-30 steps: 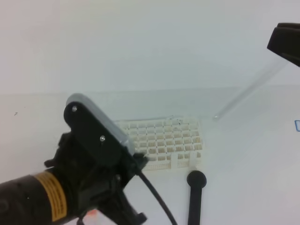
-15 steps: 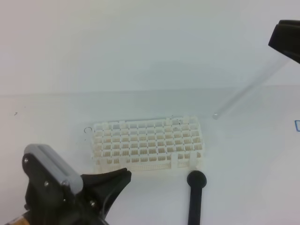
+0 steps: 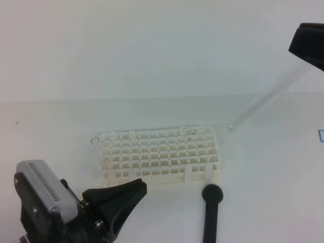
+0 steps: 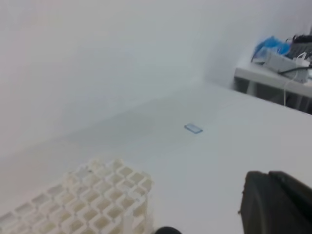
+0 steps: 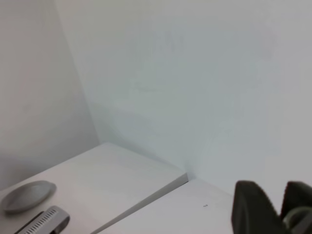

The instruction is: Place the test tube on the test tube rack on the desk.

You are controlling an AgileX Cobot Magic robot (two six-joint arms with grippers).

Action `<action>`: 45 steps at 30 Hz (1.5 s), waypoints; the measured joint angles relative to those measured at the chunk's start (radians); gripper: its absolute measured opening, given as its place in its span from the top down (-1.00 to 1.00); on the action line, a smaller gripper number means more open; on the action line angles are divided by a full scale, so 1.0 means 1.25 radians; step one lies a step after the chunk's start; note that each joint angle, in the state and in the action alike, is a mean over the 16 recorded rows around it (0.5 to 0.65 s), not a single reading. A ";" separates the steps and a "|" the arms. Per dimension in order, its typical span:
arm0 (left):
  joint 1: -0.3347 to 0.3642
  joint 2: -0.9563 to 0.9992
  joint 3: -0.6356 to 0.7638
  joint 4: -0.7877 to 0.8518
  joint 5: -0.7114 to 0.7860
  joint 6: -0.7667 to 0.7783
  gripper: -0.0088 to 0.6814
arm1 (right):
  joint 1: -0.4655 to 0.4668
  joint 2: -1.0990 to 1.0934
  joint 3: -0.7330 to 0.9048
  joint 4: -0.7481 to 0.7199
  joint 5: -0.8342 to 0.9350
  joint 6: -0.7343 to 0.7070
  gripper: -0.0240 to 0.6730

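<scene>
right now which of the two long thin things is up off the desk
The clear test tube, slanting down from the right gripper above the desk. The black rod lies flat by the test tube rack.

end effector fingers (image 5: 251,209) bottom right | desk (image 5: 112,170) below

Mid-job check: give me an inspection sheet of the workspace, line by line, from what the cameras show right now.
Surface: white desk, flat, bare around the rack.
Job's things: test tube rack standing on the desk; test tube slanting in the air, its lower end above and right of the rack, not in a hole.
Clutter: black rod with round knob in front of the rack; small blue tag on the desk.
Grippers: right gripper holds the tube's upper end; left gripper shut, empty, low at front left.
Cables: nothing seen on the desk.
Surroundings: white wall; side table with gear.
</scene>
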 joint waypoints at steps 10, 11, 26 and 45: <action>-0.003 -0.072 0.015 0.014 0.021 0.000 0.98 | 0.000 0.000 0.000 0.001 0.002 0.000 0.60; -0.002 -0.093 0.018 0.021 0.034 0.000 0.98 | 0.000 0.000 0.000 0.001 0.002 0.000 0.60; 0.117 -0.505 0.036 0.172 0.178 0.000 0.98 | 0.000 0.000 0.000 0.002 0.002 0.000 0.60; 0.303 -0.754 0.038 0.298 0.176 0.000 0.98 | 0.000 0.000 0.000 0.002 0.011 -0.001 0.60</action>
